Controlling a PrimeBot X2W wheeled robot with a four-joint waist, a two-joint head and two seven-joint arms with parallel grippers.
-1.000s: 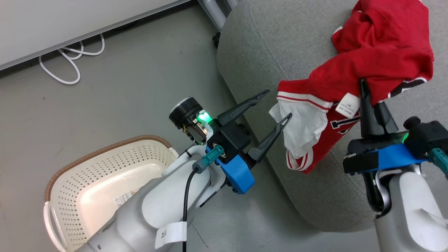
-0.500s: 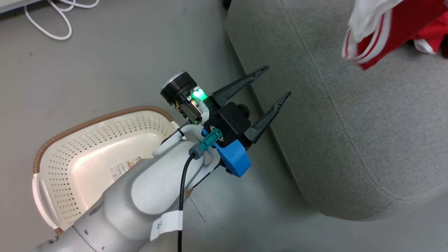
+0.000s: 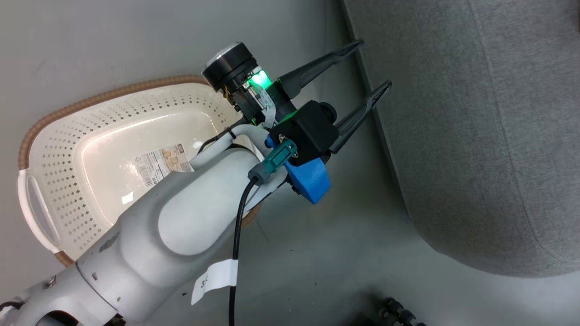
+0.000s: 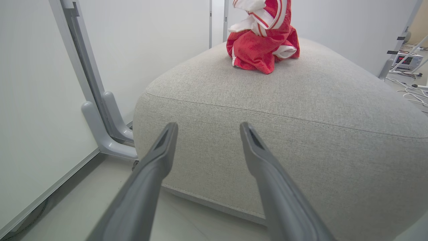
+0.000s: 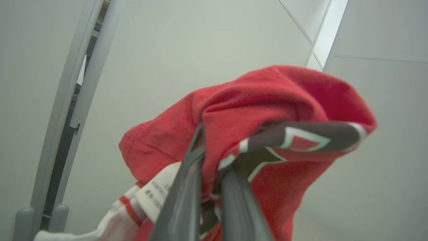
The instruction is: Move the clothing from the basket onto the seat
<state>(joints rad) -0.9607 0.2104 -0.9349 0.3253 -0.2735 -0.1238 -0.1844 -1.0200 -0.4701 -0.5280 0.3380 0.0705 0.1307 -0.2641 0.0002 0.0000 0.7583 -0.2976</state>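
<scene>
The cream basket [image 3: 104, 96] with its brown rim lies on the floor to the left, holding just a paper label [image 3: 158, 164]. My left gripper [image 3: 374, 63] hangs open and empty between the basket and the grey seat [image 3: 476, 136]. In the left wrist view that gripper [image 4: 208, 126] points at the seat's [image 4: 267, 140] side. The red clothing [image 4: 264, 43] with white trim is bunched on the seat's top, and its upper part runs out of frame. My right gripper [image 5: 214, 150] is shut on the red jersey [image 5: 267, 100], whose black-and-white print drapes over the fingertips.
Grey floor [image 3: 340, 253] runs between basket and seat. A grey metal post foot [image 4: 100, 124] and white wall panels stand left of the seat. Cables and an instrument [image 4: 406, 60] lie beyond it on the right. Small dark wheels [image 3: 394, 310] show at the bottom.
The head camera has swung down and away, so the basket and seat sit differently in it. The red clothing and my right gripper have passed out of its upper right. My left gripper stays open.
</scene>
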